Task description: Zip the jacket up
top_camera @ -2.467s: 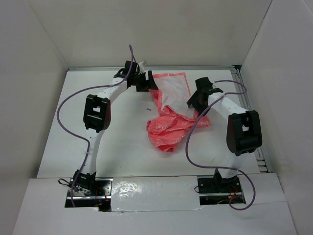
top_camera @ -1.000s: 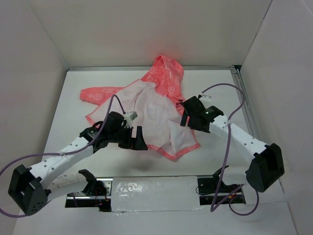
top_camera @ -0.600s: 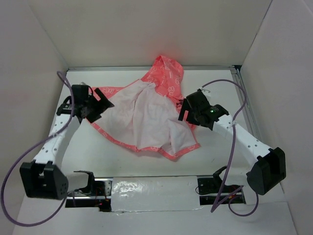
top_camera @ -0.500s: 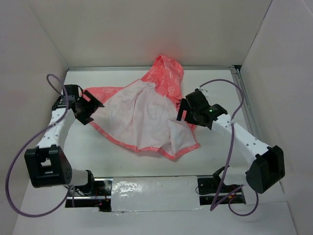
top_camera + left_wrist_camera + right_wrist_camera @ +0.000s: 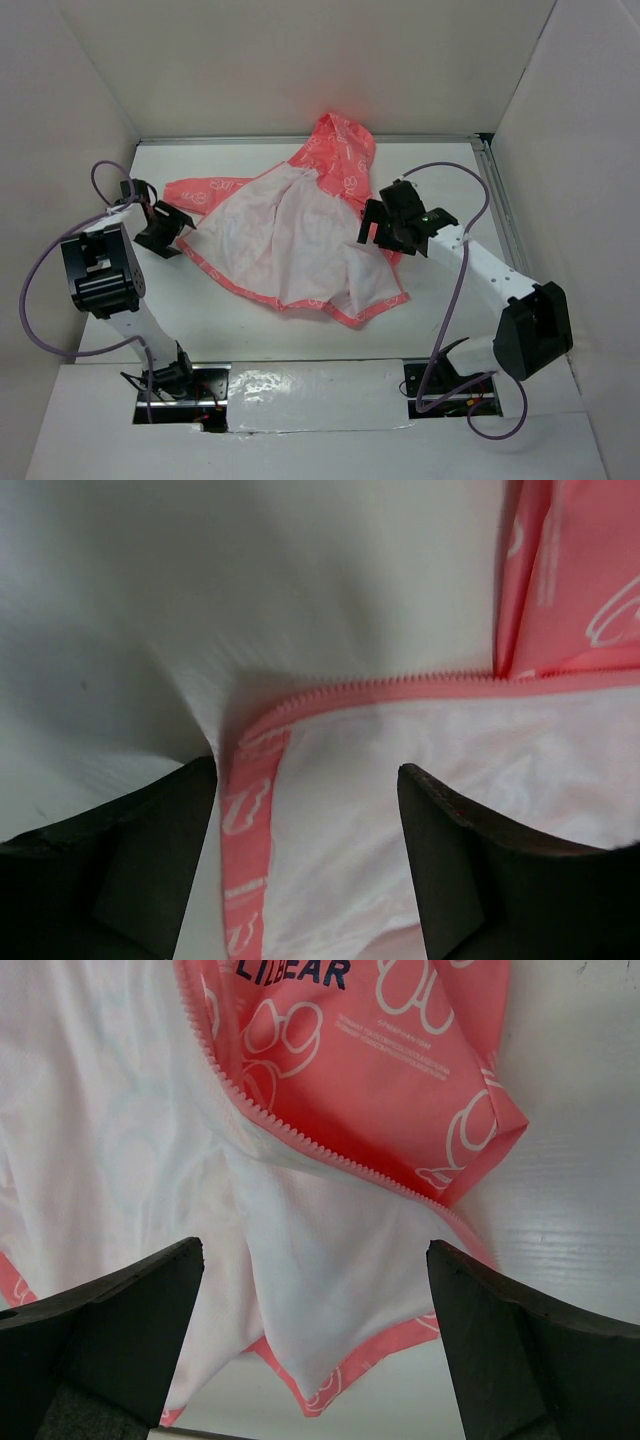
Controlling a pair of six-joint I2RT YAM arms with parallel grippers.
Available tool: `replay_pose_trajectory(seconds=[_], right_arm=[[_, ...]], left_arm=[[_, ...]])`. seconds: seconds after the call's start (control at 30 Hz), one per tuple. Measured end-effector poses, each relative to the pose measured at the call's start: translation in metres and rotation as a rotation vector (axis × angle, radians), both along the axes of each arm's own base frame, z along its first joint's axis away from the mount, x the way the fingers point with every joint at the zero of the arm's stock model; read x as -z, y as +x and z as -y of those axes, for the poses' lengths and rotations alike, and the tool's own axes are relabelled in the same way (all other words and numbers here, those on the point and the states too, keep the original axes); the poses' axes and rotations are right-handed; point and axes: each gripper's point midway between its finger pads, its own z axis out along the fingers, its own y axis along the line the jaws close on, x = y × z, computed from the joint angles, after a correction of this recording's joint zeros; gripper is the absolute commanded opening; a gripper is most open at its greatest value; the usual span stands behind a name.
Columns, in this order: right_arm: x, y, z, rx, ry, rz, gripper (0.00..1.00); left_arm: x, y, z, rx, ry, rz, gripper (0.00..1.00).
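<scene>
Jacket lies unzipped on the table, spread flat with the white lining up, between the two pincers. Hood is at the far end, beyond both pincers. One coral sleeve runs out sideways and ends just beyond the left pincer.

Left pincer sits low at the jacket's left edge, jaws apart, nothing clamped. In the left wrist view both dark fingers are spread wide, and the jacket's front corner lies in the gap between them and just ahead. A row of coral zipper teeth runs crosswise ahead of the fingertips. The coral border with white print turns down along the inside of the left finger. There is bare table left of that finger and beyond it. Whether the fingers touch the cloth cannot be told.

Right pincer is over the jacket's right side, jaws also apart, holding nothing. In the right wrist view the lining fills the space between its fingers and ahead of them. The second zipper row runs diagonally ahead, down toward the right finger. Beyond it is a folded-over coral panel with white outlines of glasses and dark blue lettering. The coral hem curves across between the fingers, close to the pincer.
</scene>
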Motion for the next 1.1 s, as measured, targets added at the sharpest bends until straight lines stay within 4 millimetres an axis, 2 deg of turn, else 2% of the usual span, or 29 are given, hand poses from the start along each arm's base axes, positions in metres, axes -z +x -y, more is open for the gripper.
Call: replay_pose_trajectory(seconds=[0.07, 0.1, 0.13, 0.17, 0.23, 0.33, 0.43, 0.53, 0.63, 0.67, 0.73, 0.8, 0.83, 0.9, 0.97, 1.03, 1.1], right_arm=[[0.002, 0.001, 0.002, 0.005, -0.003, -0.006, 1.0], [0.002, 0.001, 0.002, 0.007, -0.003, -0.007, 1.0], [0.002, 0.001, 0.003, 0.009, -0.003, -0.007, 1.0], [0.002, 0.002, 0.003, 0.011, -0.002, -0.005, 1.0], [0.002, 0.002, 0.004, 0.017, -0.003, -0.005, 1.0], [0.001, 0.003, 0.008, 0.037, -0.007, 0.003, 1.0], [-0.001, 0.0, 0.017, 0.07, -0.012, 0.016, 1.0], [-0.002, -0.007, 0.029, 0.132, -0.012, 0.019, 1.0], [0.001, -0.019, 0.05, 0.232, -0.016, 0.017, 1.0], [0.002, -0.024, 0.058, 0.267, -0.018, 0.014, 1.0], [0.008, -0.037, 0.074, 0.328, -0.029, 0.001, 1.0], [0.013, -0.049, 0.088, 0.376, -0.036, -0.011, 1.0], [0.013, -0.054, 0.093, 0.392, -0.037, -0.013, 1.0], [0.014, -0.061, 0.1, 0.414, -0.039, -0.01, 1.0], [0.015, -0.064, 0.101, 0.417, -0.038, -0.009, 1.0], [0.016, -0.065, 0.101, 0.412, -0.039, -0.013, 1.0], [0.018, -0.065, 0.101, 0.407, -0.042, -0.017, 1.0]], left_arm=[[0.0, 0.007, -0.003, 0.002, 0.008, 0.019, 0.71], [0.001, 0.011, -0.004, -0.001, 0.005, 0.028, 0.39], [0.002, 0.014, -0.004, -0.004, 0.002, 0.035, 0.11], [0.006, 0.016, -0.005, 0.004, 0.007, 0.041, 0.0], [0.011, 0.021, -0.003, 0.018, -0.011, 0.055, 0.0], [0.008, 0.026, 0.003, 0.058, -0.017, 0.084, 0.0], [-0.011, 0.028, 0.015, 0.138, 0.028, 0.13, 0.0], [-0.071, 0.039, 0.049, 0.3, 0.151, 0.286, 0.0], [-0.167, 0.041, 0.124, 0.544, 0.284, 0.576, 0.0], [-0.205, 0.034, 0.159, 0.646, 0.32, 0.709, 0.0], [-0.257, 0.007, 0.218, 0.818, 0.341, 0.91, 0.0], [-0.287, -0.032, 0.266, 0.981, 0.332, 1.06, 0.0], [-0.291, -0.05, 0.285, 1.049, 0.33, 1.103, 0.0], [-0.278, -0.087, 0.32, 1.192, 0.3, 1.122, 0.0], [-0.243, -0.13, 0.354, 1.365, 0.245, 1.063, 0.0], [-0.187, -0.181, 0.379, 1.545, 0.204, 0.914, 0.0], [-0.132, -0.237, 0.387, 1.695, 0.174, 0.723, 0.0]])
